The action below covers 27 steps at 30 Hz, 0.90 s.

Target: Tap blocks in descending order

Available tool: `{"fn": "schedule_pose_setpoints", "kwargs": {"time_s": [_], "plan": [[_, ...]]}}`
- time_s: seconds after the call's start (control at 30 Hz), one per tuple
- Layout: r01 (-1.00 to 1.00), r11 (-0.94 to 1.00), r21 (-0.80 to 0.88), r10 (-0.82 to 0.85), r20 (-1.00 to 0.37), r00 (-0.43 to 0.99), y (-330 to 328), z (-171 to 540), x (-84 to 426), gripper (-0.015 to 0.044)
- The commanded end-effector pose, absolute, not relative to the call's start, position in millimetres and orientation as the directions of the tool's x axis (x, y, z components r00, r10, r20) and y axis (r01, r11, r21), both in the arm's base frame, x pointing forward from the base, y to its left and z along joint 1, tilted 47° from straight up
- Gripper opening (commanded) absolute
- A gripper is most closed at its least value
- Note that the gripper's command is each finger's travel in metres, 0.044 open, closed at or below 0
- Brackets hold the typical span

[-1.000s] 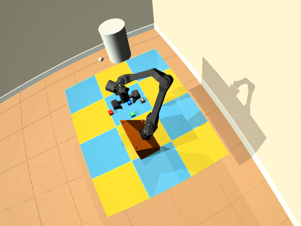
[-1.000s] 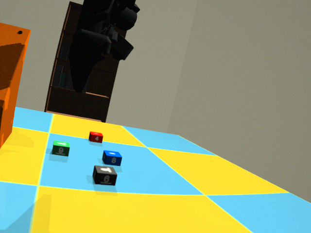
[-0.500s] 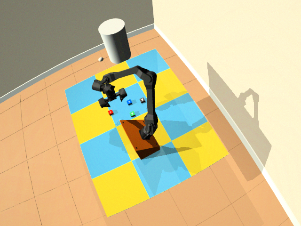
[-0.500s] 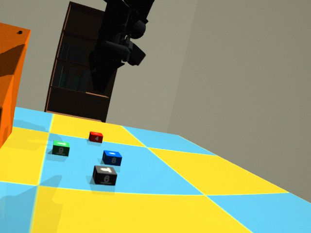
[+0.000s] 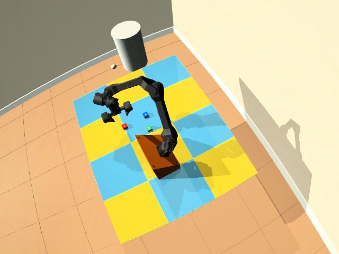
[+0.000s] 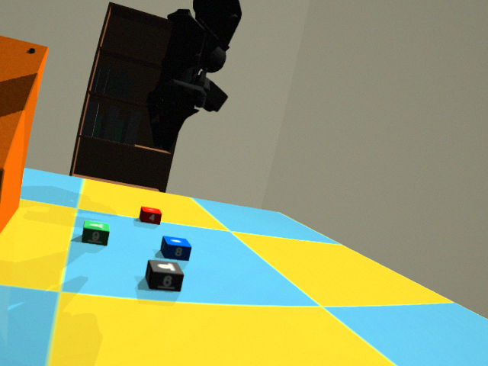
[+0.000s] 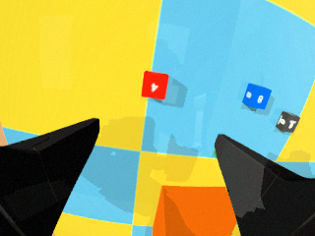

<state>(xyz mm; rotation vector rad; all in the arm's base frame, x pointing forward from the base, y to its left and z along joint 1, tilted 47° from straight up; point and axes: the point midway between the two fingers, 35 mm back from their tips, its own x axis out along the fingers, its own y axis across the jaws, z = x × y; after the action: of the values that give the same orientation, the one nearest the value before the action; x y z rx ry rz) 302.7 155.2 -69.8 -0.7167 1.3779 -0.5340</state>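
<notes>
My gripper [image 5: 122,116] [image 7: 159,133] is open and empty, high above the mat. The red block [image 5: 124,126] [image 6: 150,216] [image 7: 155,86] shows a 4 and lies ahead of the fingertips in the wrist view. The blue block [image 5: 145,115] [image 6: 176,248] [image 7: 257,96] shows an 8. The green block [image 5: 149,127] [image 6: 95,232] shows an underlined 9; the right finger hides most of it in the wrist view. The black block [image 6: 165,275] [image 7: 287,122] shows an underlined 6; the arm hides it in the top view. No block touches the gripper.
An orange wedge-shaped stand [image 5: 148,148] [image 6: 14,59] [image 7: 197,211] carries the arm base, close to the green block. The checkered mat [image 5: 131,213] lies under everything. A white cylinder [image 5: 131,52] and a small ball [image 5: 113,66] are behind; a bookcase [image 6: 122,161] stands in the background.
</notes>
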Motion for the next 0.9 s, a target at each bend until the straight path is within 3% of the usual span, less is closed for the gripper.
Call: {"fn": "schedule_pose_setpoints", "kwargs": {"time_s": [0.0,0.3,0.6,0.87], "plan": [[-0.063,0.689,-0.722,-0.712,-0.690,0.131,157,-70,304,0.0400],[-0.062,0.690,-0.722,-0.711,-0.691,0.131,156,-68,305,0.0400],[-0.059,0.687,-0.724,-0.714,-0.688,0.131,62,36,340,0.0400],[-0.063,0.683,-0.728,-0.717,-0.684,0.131,54,44,340,0.0400]]}}
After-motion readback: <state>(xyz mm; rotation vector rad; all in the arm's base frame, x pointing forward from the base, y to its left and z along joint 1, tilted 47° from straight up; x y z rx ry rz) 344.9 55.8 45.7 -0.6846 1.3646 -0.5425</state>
